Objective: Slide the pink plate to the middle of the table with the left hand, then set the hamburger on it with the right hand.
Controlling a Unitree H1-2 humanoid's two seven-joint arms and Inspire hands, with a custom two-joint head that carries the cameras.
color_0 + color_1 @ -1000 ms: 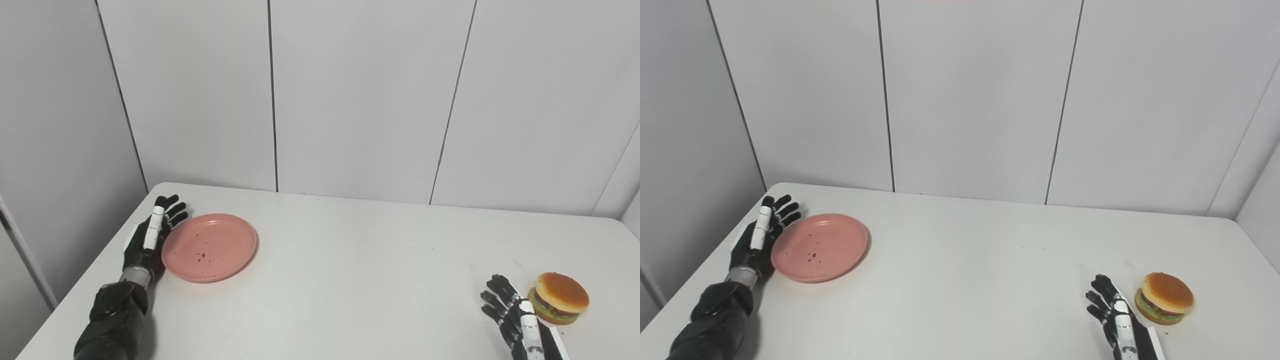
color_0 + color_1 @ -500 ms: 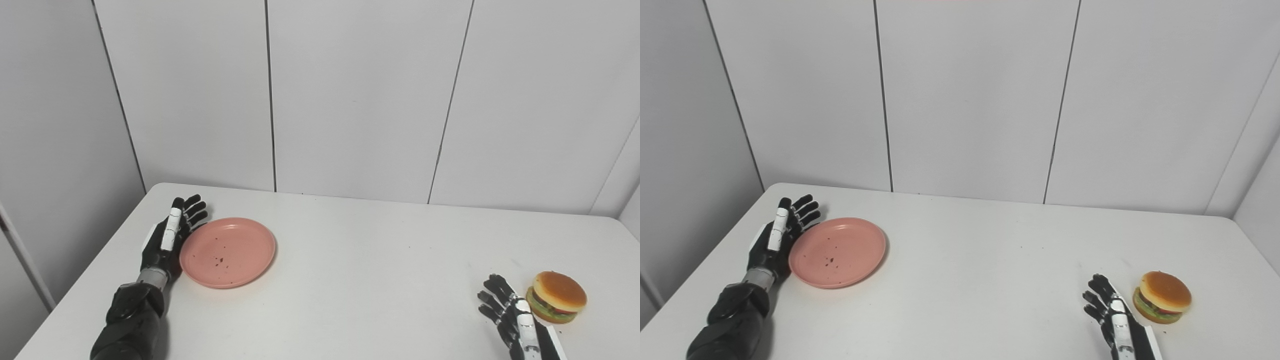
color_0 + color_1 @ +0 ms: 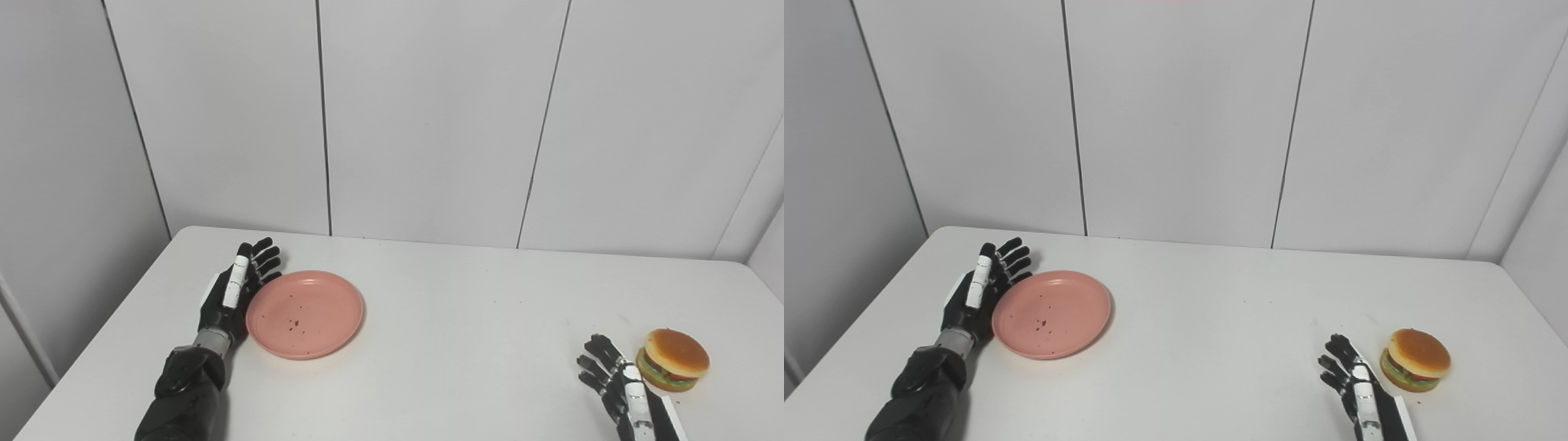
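From my seat at the controls: the pink plate sits flat on the white table, left of centre in the frame, a few dark specks on it. My left hand is standing on edge right against the plate's left rim, fingers straight and slightly fanned, holding nothing. Looks like it's touching the rim, though I can't swear to it from these angles.

Over in the lower right, the hamburger sits upright on the table near the right edge. My right hand is just beside it on the left, a small gap between them, fingers spread and pointing up the frame, empty. Plate and burger are well apart.
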